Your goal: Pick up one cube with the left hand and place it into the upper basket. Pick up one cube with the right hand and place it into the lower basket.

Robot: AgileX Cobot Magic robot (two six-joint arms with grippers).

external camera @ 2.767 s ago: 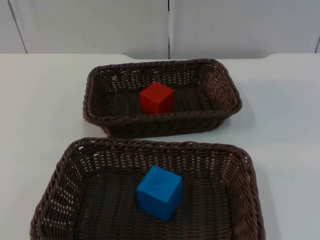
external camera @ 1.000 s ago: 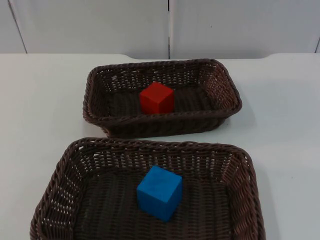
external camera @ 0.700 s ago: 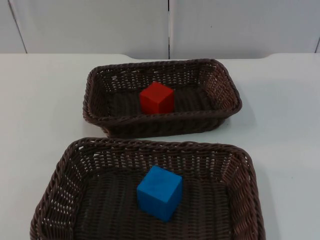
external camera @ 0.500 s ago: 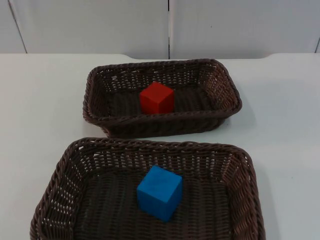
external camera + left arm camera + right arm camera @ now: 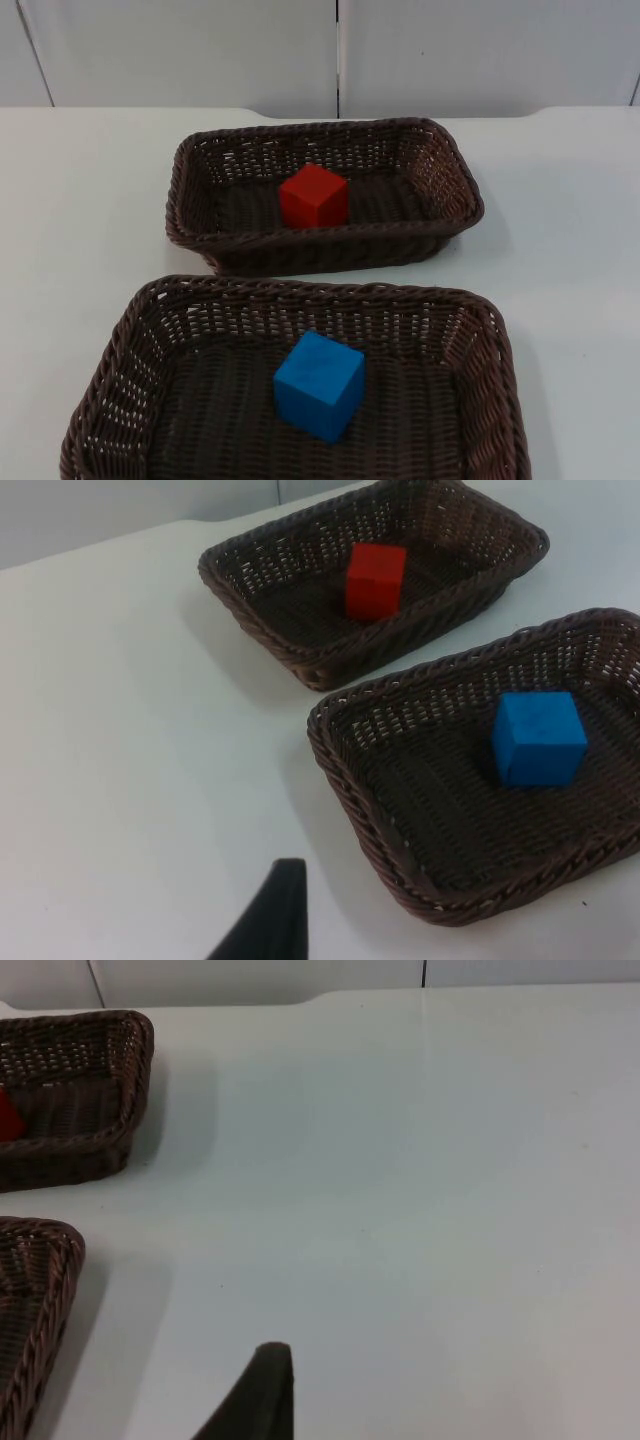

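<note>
A red cube (image 5: 313, 195) sits inside the upper wicker basket (image 5: 325, 128), near its middle. A blue cube (image 5: 320, 385) rests on the floor of the lower basket (image 5: 310, 290). The left wrist view takes in both: red cube (image 5: 376, 578) in the upper basket (image 5: 300, 660), blue cube (image 5: 538, 738) in the lower basket (image 5: 340, 770). My left gripper (image 5: 270, 920) waits above bare table to the left of the baskets. My right gripper (image 5: 262, 1390) waits above bare table to their right, with an end of the upper basket (image 5: 90, 1080) and of the lower basket (image 5: 40, 1290) in sight.
White table (image 5: 560, 220) lies open on both sides of the baskets. The grey partition wall (image 5: 200, 50) closes off the far edge. A narrow strip of table separates the two baskets.
</note>
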